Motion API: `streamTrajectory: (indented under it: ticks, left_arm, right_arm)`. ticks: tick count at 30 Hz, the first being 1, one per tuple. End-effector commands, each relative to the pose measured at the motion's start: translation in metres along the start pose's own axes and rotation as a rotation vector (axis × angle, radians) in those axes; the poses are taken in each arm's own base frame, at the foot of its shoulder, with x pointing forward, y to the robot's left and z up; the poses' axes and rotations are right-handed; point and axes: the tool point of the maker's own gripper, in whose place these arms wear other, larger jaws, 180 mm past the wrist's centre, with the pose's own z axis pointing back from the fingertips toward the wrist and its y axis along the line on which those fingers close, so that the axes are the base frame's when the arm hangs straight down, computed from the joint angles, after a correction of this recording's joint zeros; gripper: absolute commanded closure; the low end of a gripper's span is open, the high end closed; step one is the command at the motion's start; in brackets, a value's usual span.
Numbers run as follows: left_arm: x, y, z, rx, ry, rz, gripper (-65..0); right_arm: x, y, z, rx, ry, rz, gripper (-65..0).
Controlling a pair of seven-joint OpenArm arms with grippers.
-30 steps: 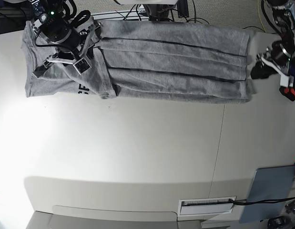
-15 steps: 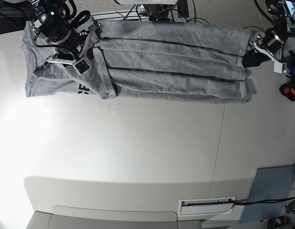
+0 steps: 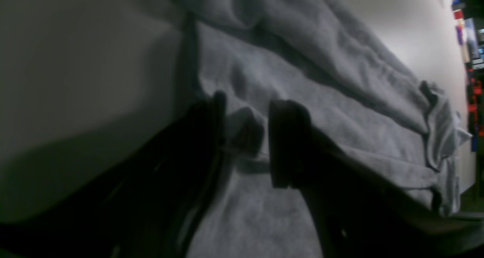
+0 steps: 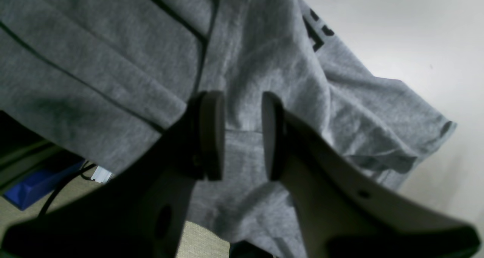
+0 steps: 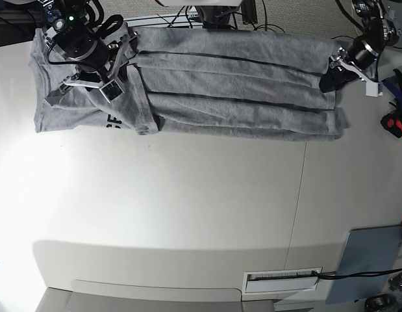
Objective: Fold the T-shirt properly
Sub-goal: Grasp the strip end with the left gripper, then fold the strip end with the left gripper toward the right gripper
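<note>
Grey cotton, the T-shirt (image 5: pixel 188 84) lies in long lengthwise folds along the far edge of the white bench (image 5: pixel 188 214), sleeves toward the far left corner. Only the base view shows its whole length; black lettering (image 4: pixel 319 29) peeks out at the near fold and reads clearer from the right wrist. At the left end the right pincer (image 5: pixel 90 81) stands on the sleeve area, its pads (image 4: pixel 211 135) partly apart with flat cloth showing between them, nothing gripped. At the right end the left pincer (image 5: pixel 336 73) meets the hem; its wrist view alone shows a bunched fold of cloth (image 3: pixel 244 129) sitting between part-open fingers (image 3: pixel 287 137)
</note>
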Motion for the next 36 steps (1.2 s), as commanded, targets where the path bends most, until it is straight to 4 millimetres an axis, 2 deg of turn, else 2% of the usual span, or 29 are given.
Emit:
streamTrajectory:
  ticks: [1, 11, 19, 26, 29, 30, 32, 36]
  left_arm:
    - [0.007, -0.001, 0.003, -0.004, -0.014, -0.018, -26.0]
    - [0.011, -0.005, -0.013, -0.016, -0.05, 0.008, -26.0]
    - [0.005, -0.01, -0.018, -0.028, -0.063, 0.039, -26.0]
    - [0.009, -0.009, -0.019, -0.023, -0.094, 0.038, -25.7]
    - [0.006, 0.0, -0.019, 0.029, -0.08, 0.059, -19.1]
    - [0.007, 0.002, -0.019, 0.039, -0.083, 0.061, -14.3]
    - [0.01, 0.004, -0.018, 0.053, -0.1, 0.053, -0.8]
    - [0.022, 0.005, -0.017, 0.055, -0.164, 0.048, 0.0]
  right_arm:
    - [0.006, -0.005, 0.003, -0.015, -0.025, 0.01, -17.3]
    - [0.003, -0.004, 0.004, -0.014, -0.008, 0.01, -17.3]
    - [0.002, -0.005, 0.004, -0.015, -0.006, 0.01, -17.3]
    - [0.002, -0.004, 0.004, -0.014, -0.005, 0.01, -17.3]
    - [0.002, -0.004, 0.004, -0.014, -0.004, 0.01, -17.3]
    - [0.002, -0.004, 0.004, -0.014, -0.004, 0.01, -17.3]
    - [0.002, -0.004, 0.004, -0.014, -0.005, 0.01, -17.3]
    - [0.003, -0.005, 0.004, -0.015, -0.008, 0.011, -17.2]
